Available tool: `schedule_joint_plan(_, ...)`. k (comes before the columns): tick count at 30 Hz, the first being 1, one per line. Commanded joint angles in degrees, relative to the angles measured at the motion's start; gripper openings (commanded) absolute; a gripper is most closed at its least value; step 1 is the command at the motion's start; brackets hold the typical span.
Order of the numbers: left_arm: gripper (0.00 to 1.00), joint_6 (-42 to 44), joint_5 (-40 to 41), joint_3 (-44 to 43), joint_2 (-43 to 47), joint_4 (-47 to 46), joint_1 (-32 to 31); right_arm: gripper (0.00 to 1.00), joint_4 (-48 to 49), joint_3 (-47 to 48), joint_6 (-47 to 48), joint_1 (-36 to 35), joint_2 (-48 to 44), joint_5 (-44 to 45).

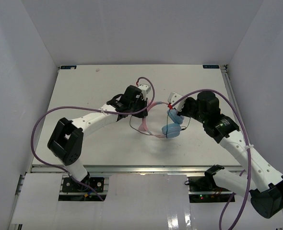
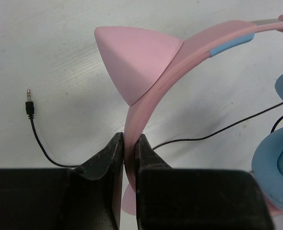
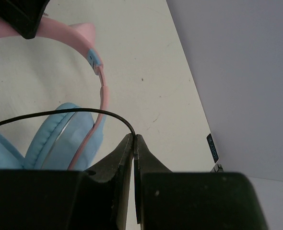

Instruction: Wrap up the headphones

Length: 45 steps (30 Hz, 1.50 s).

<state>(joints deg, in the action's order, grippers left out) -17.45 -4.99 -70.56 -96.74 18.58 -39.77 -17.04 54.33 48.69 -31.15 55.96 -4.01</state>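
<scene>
Wrapping step in hand: headphones [image 1: 171,125] held over the middle of the table [image 1: 84,86].
The left gripper [image 2: 130,141] clamps their pink headband [image 2: 151,96]; the right gripper [image 3: 133,139] pinches the thin black cable [image 3: 60,114] just beside an ear cup [image 3: 60,139]. Next, I judge: wind the cable round the headband.

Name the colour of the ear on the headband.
Pink; the ear shows best in the left wrist view.
</scene>
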Motion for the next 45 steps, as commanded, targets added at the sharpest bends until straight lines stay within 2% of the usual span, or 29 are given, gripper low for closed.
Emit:
schedule_joint_plan(1,0.0,5.81,-9.89,0.06,7.9,-5.4,-0.31,0.08,2.33,0.43,-0.87,1.78,0.6,-4.57)
schedule_joint_plan(6,0.0,9.3,-17.67,1.07,9.29,-5.45,-0.31,0.08,2.37,0.34,-3.66,3.27,2.16,-10.61)
schedule_joint_plan(13,0.0,9.51,-23.64,0.97,10.48,-5.41,-0.31,0.08,3.81,0.33,-6.55,6.73,4.18,-15.64)
schedule_joint_plan(20,0.0,7.6,-22.6,1.02,12.81,-5.65,-0.31,0.08,5.18,-1.34,-10.82,11.38,4.86,-27.17)
schedule_joint_plan(25,0.0,4.82,-20.53,-2.91,13.19,-3.32,-0.31,0.08,7.08,-3.08,-14.3,12.9,6.04,-37.93)
schedule_joint_plan(32,0.0,0.19,-17.17,-6.33,14.34,-0.95,-0.31,0.08,9.77,-1.77,-21.29,13.94,9.57,-48.63)
schedule_joint_plan(37,0.0,-2.43,-14.51,-7.26,15.5,-0.12,-0.31,0.13,12.98,-1.85,-26.53,14.19,11.2,-54.06)
schedule_joint_plan(45,0.0,-2.41,-12.06,-14.11,13.43,5.72,-0.31,0.36,19.34,-3.78,-32.41,14.54,11.45,-58.34)
